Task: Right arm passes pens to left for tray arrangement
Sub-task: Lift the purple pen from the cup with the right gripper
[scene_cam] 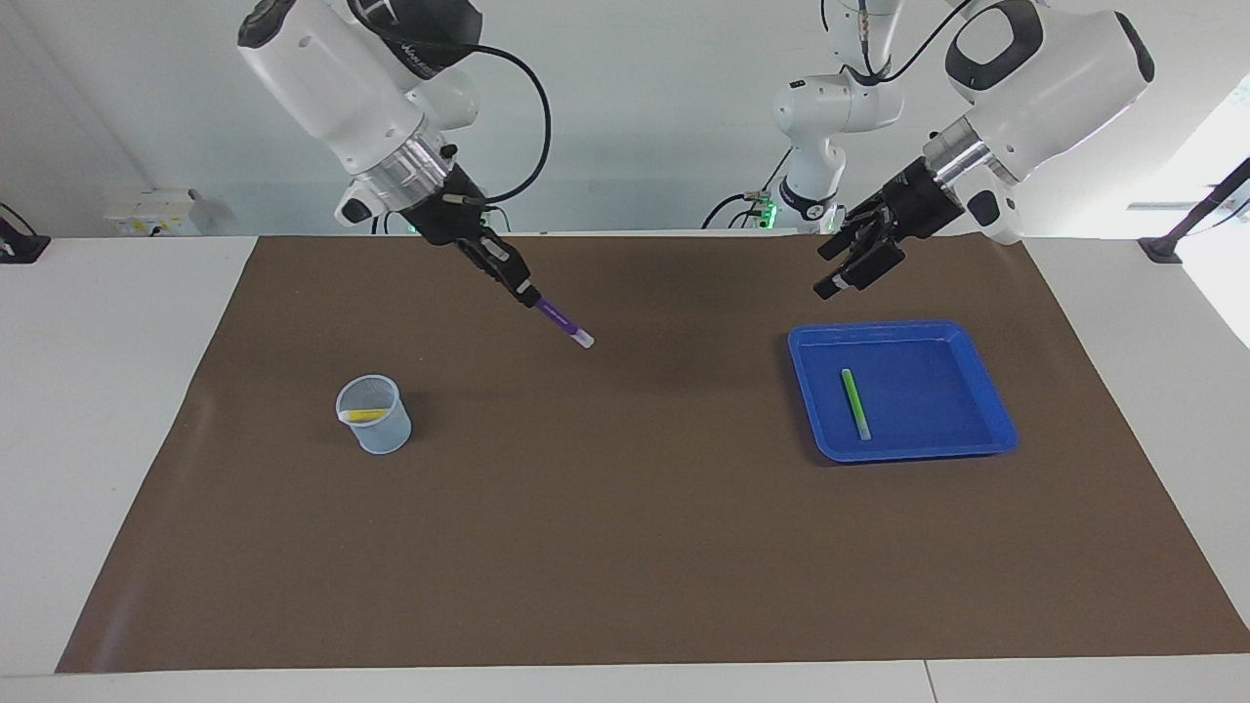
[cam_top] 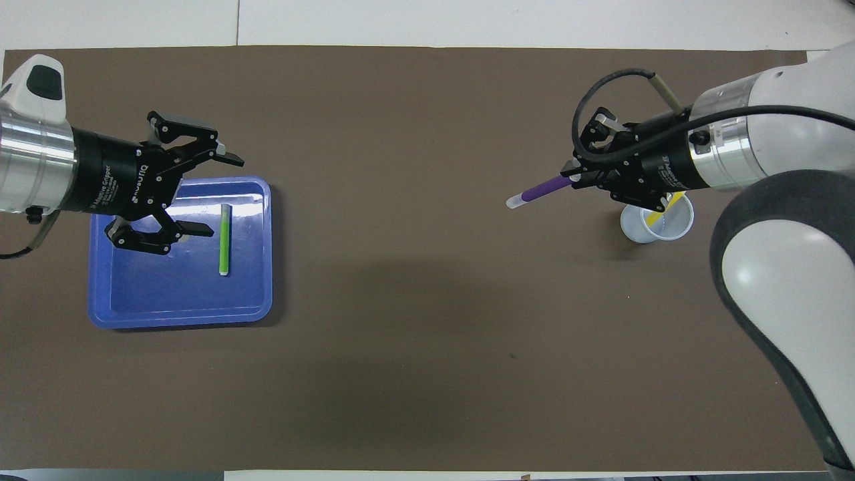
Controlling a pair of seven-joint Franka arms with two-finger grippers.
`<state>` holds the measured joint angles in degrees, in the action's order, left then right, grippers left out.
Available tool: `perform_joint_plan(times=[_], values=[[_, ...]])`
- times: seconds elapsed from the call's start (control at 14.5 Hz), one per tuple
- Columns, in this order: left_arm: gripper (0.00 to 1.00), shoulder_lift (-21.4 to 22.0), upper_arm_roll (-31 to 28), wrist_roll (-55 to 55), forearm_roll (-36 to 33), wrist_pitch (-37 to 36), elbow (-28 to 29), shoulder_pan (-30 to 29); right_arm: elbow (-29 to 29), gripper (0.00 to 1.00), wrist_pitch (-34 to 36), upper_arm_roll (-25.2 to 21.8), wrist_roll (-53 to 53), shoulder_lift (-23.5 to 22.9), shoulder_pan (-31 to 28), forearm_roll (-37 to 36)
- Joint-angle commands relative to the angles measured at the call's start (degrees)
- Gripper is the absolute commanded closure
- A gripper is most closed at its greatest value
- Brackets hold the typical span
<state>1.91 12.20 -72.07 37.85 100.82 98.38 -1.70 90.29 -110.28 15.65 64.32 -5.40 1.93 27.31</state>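
done: green pen [scene_cam: 856,403] lying in blue tray [scene_cam: 986,444] | now: right claw [scene_cam: 524,290] clenching purple pen [scene_cam: 563,321] over tabletop [scene_cam: 625,547], left claw [scene_cam: 848,264] hanging released above tray | left: purple handover pending, yellow pen [scene_cam: 366,415] sitting in plastic cup [scene_cam: 376,432]

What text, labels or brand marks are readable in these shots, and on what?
"ROBOTIQ": white print on the black body of the left gripper, overhead view; a smaller line beside it is too small to read.
White print on the black body of the right gripper: blurred, unreadable.
White lettering on a black strap on the right arm, facing view: too blurred to read.
Purple pen, green pen, tray, cup: no markings visible.
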Motion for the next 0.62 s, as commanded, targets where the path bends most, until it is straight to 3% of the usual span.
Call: perform_joint_plan(times=[0.0,0.21,0.55], values=[[0.0,-0.3,2.6,-16.5,1.2,0.2,-3.2,0.0,-3.5,1.0,-2.0,4.6,10.1,-3.3,-0.4,2.3],[0.0,-0.2,4.3,-25.6,2.5,2.4,-2.7,0.1,-5.6,1.0,-5.6,9.3,19.3,-5.2,-0.3,2.1],[0.0,2.7,4.5,-25.7,7.6,7.2,3.2,1.9,-6.7,1.0,-8.2,13.1,24.4,-6.0,0.7,1.3]])
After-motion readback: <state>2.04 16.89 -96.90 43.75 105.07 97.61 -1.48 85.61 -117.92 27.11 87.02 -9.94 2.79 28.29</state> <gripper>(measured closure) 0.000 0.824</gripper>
